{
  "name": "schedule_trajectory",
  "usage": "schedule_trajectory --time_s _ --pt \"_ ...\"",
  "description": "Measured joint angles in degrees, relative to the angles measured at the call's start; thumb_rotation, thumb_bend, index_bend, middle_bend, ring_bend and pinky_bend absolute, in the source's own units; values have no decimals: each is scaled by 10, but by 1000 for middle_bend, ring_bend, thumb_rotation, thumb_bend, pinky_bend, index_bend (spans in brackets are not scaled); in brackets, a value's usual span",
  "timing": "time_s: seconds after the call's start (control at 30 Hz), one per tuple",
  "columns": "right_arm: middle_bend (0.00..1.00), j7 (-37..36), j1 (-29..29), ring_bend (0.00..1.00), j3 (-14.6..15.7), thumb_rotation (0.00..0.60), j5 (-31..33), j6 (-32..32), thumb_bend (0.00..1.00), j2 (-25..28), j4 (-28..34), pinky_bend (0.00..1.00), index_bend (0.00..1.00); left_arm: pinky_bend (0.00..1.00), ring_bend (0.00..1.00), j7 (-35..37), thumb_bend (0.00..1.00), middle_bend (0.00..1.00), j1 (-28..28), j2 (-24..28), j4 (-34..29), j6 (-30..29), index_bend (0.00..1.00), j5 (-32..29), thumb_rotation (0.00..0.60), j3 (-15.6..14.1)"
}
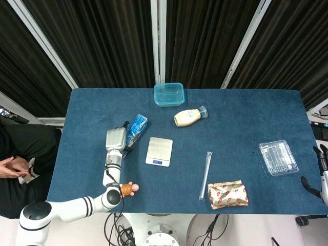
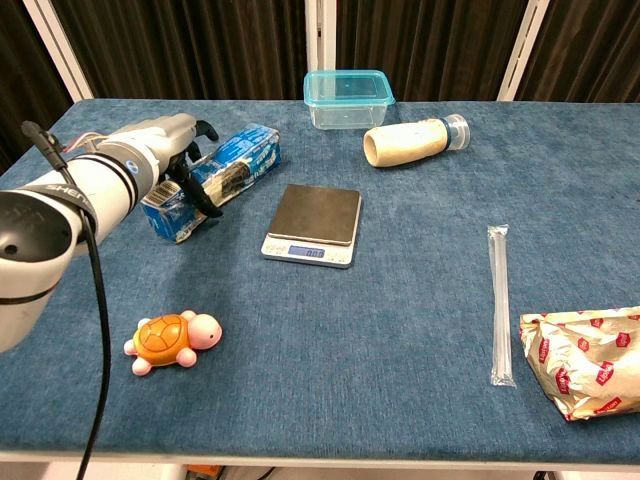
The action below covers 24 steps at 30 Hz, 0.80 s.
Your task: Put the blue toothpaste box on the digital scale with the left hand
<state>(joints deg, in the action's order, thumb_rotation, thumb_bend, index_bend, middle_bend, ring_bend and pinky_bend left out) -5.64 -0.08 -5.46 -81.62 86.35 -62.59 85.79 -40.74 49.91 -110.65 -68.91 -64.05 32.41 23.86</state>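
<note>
- Gripping the blue toothpaste box (image 2: 213, 176) in the left hand (image 2: 172, 150), fingers (image 2: 200, 196) clamped around it, left of the digital scale (image 2: 313, 224).
- Right hand (image 1: 322, 165) barely showing at the frame edge, fingers impossible to tell.

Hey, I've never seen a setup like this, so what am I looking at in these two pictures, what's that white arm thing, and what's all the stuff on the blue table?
This is a two-armed robot with hands built like human ones, working at a table covered in blue cloth. One picture looks down from a camera on its head, the other looks forward from its chest.

The white arm is its left one. Its left hand grips a blue toothpaste box, lying flat on the table. The right hand is only partly visible at the table's far right edge, holding nothing.

Beside the box sits a small digital scale with nothing on it. Also on the table: a clear teal container, a cream bottle lying on its side, a toy turtle, a long clear wrapped straw, a red-and-white snack bag, and a clear plastic tray.
</note>
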Motion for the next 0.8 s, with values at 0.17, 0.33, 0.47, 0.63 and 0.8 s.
schedule_trajectory --time_s 0.17,0.33,0.47,0.63,0.8 --pt "0 1 0 0 1 600 1 -3 211 1 1 0 0 733 536 13 246 578 -1 3 5 18 421 4 600 -4" --pt "0 0 1 0 0 600 2 -3 212 1 0 0 0 764 570 31 280 613 -2 5 5 15 457 21 600 -5" --pt "0 1 1 0 -1 600 2 -3 212 1 1 0 0 783 585 58 284 628 -5 11 -4 8 473 54 600 -6" --pt "0 2 2 0 -1 600 1 -3 212 0 1 0 0 787 585 97 284 629 -10 30 -37 12 473 107 600 -15" --pt "0 0 -1 0 -2 600 1 4 212 1 1 0 0 782 585 144 284 629 -10 61 -59 43 473 200 600 -44"
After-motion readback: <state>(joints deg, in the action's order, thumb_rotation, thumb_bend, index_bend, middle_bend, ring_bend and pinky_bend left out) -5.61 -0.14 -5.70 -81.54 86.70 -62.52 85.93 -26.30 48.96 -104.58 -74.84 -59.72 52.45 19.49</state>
